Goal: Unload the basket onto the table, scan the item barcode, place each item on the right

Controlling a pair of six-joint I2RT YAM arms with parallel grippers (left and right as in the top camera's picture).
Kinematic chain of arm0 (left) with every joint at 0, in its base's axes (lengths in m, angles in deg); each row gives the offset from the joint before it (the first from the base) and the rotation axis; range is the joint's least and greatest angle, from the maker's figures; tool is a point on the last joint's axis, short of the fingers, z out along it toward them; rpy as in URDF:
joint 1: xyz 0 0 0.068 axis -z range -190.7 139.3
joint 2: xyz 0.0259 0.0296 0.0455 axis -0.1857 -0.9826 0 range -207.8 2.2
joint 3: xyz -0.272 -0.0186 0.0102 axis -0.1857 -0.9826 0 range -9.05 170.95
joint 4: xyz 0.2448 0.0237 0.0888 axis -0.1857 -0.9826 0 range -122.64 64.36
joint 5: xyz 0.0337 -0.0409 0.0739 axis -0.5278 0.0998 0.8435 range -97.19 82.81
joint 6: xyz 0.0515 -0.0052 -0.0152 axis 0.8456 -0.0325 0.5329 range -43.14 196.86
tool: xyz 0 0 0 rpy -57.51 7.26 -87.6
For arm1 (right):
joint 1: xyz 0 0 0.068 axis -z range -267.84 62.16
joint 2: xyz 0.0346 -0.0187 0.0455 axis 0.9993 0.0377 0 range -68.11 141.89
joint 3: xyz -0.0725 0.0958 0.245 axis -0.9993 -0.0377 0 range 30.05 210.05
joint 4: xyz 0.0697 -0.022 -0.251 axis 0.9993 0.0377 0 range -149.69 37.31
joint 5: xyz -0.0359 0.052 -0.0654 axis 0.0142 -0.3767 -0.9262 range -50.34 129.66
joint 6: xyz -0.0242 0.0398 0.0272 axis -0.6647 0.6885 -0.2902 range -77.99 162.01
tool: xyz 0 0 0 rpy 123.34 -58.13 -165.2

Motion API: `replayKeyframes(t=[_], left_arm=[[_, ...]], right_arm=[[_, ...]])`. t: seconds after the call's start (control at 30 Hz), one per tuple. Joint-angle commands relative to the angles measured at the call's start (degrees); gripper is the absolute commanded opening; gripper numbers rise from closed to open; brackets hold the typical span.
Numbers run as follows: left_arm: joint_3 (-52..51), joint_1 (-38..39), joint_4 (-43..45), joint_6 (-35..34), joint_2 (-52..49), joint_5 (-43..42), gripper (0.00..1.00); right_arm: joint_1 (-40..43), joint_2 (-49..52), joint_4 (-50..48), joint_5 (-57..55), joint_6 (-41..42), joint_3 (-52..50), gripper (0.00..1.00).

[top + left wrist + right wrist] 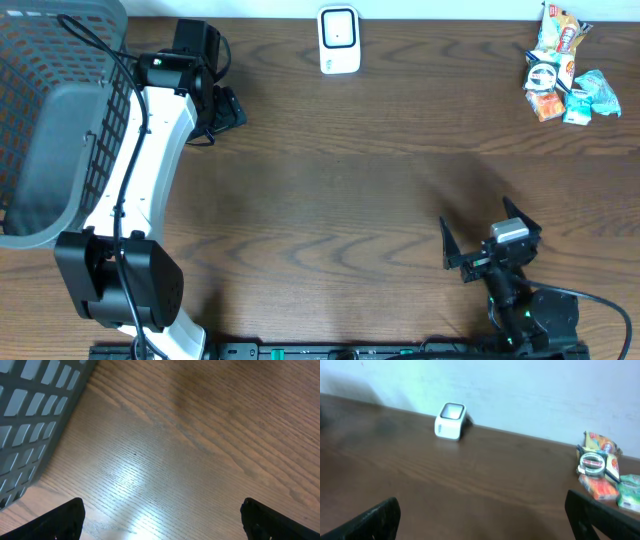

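- Left fingers (62, 520): released and spread wide, with only bare wood between them. The wrist view shows just the two dark tips, cut off at the bottom corners. From overhead they merge into a dark mass at the arm's end and their outline is hard to make out.
- Right fingers (375, 520): also released and wide apart, holding nothing. The tips are clipped by the lower edge of the wrist view. They hover well above the near right of the tabletop (350, 180).
- Packaged items (562, 62): a small heap in the far right corner, well apart from both arms and untouched. The packets overlap, so no count is possible. A round labelled piece (592, 463) sits in front; orange and teal wrappers show, the print is unreadable, and no barcode can be picked out.
- Barcode scanner (339, 40): a white unit standing at the middle of the far edge. It is blurred in the right wrist view.
- Grey mesh basket (45, 120): at the far left, partly out of frame and crossed by the left arm and its cable. Its interior is only partly visible.
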Motion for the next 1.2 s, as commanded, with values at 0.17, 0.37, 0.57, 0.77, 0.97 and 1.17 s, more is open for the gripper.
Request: replayKeyframes(t=[0.17,0.37,0.57,0.77,0.97,1.17], left_arm=[[0.20,-0.20,-0.20,0.98,0.28,0.72,0.98],[0.20,-0.20,-0.20,0.98,0.28,0.72,0.98],[0.20,-0.20,-0.20,0.98,0.28,0.72,0.97],[0.20,-0.20,-0.20,0.98,0.28,0.72,0.98],[0.20,-0.20,-0.20,0.98,0.28,0.72,0.98],[0.20,-0.20,-0.20,0.98,0.28,0.72,0.98]], right_arm=[[1.51,-2.05,-9.66,1.01,0.22,-6.32,0.99],[1.75,-2.05,-17.81,1.01,0.83,-10.56,0.99],[1.75,-2.05,-20.46,0.76,0.94,-12.85,0.99],[1.77,-2.05,-19.74,-0.81,0.92,-12.85,0.99],[1.77,-2.05,-15.54,-3.13,0.92,-12.85,0.99],[2.89,-2.05,-12.44,-3.15,1.60,-12.85,0.99]])
